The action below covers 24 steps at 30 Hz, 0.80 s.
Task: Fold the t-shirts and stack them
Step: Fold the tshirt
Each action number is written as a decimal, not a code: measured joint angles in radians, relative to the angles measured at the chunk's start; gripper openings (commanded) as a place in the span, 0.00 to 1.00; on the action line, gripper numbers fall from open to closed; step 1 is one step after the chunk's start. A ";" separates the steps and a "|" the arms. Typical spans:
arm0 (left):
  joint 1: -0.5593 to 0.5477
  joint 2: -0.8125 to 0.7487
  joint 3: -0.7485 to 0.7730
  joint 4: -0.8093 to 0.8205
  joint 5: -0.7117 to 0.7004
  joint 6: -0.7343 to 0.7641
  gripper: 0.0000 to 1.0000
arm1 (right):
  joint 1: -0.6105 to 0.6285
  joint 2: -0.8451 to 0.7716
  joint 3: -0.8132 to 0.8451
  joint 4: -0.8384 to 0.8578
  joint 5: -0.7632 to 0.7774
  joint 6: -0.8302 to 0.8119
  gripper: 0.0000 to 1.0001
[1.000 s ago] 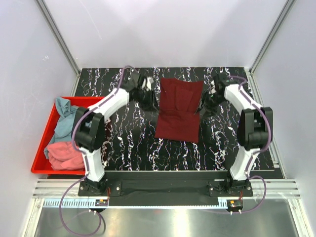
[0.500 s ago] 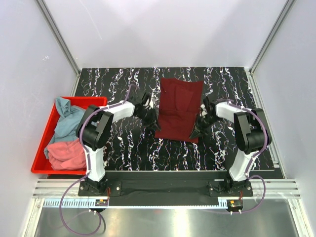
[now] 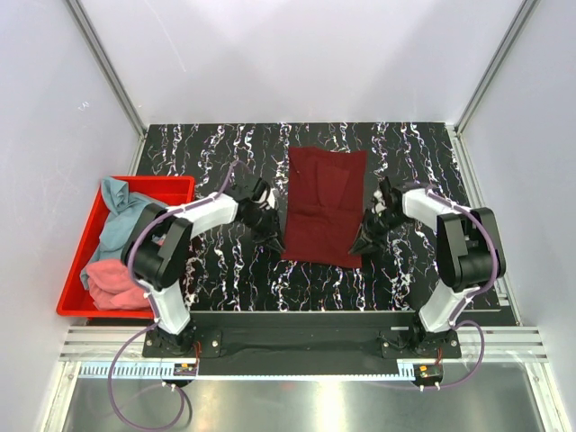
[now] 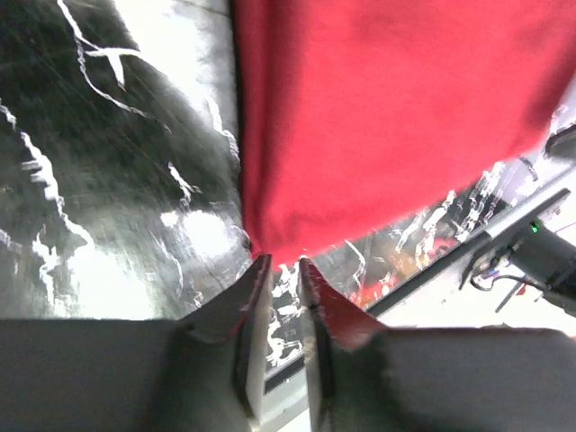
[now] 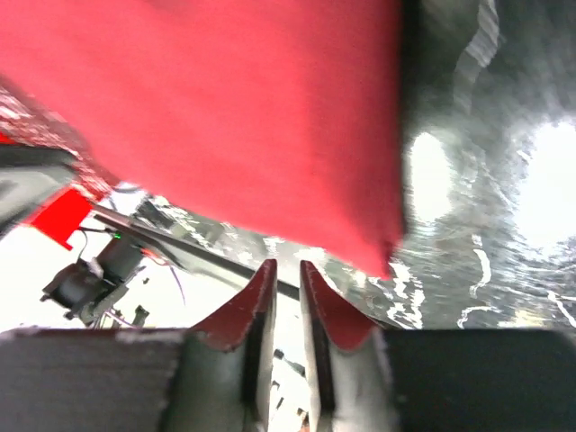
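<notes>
t-shirts (image 3: 324, 205) (image 3: 115, 220) (image 3: 117, 281) 3 | red bin (image 3: 162, 184) 1 | arms (image 3: 202, 209) (image 3: 441, 198) 2 | table (image 3: 225, 270) 1

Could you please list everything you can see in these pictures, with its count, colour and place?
maroon t-shirt: 1, dark maroon, folded into a long strip, flat mid-table
teal-blue t-shirt: 1, dusty teal-blue, crumpled in the bin's far part
coral pink t-shirt: 1, coral pink, bunched in the bin's near part
red bin: 1, red, at the table's left edge
table: 1, black with white veins
left arm, right arm: 2, white and black, bases at the near edge
left gripper: 1, at the maroon t-shirt's near-left corner, jaws nearly together, grip unclear
right gripper: 1, at its near-right corner, likewise
</notes>
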 measured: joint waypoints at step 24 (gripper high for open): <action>0.120 0.429 0.399 0.274 0.242 -0.130 0.27 | -0.158 0.441 0.557 -0.024 -0.057 -0.057 0.23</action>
